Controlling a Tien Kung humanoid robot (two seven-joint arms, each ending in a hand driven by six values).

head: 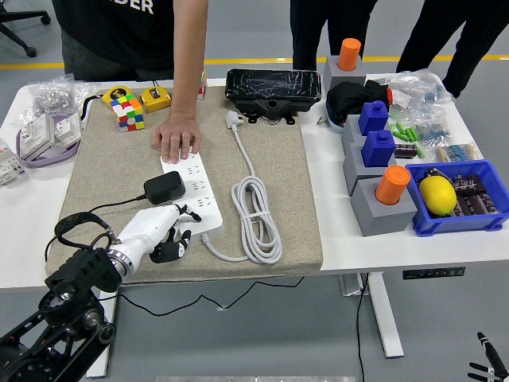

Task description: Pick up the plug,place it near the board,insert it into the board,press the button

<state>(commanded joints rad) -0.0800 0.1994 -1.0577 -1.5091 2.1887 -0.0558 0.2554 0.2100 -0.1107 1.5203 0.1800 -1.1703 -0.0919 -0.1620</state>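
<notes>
The left hand (156, 229) lies low over the beige mat (103, 171), its white fingers (180, 212) stretched toward the near end of the white power strip (193, 196) and holding nothing — the dark fingertips beneath curl loosely against the mat, just beside the strip's edge. Just beyond the fingers sits the black plug (164, 186) (a boxy adapter), resting at the strip's left side, its black cable (94, 216) looping back past the wrist. Farther past it, a person's hand (177, 138) presses flat on the strip's far end. To the right of the fingers lies the coiled white cord (256, 215) — its own plug (233, 119) near the black box (274, 90). At the bottom right corner the right hand (487, 364) shows only as thin dark fingertips, too little to tell their state.
</notes>
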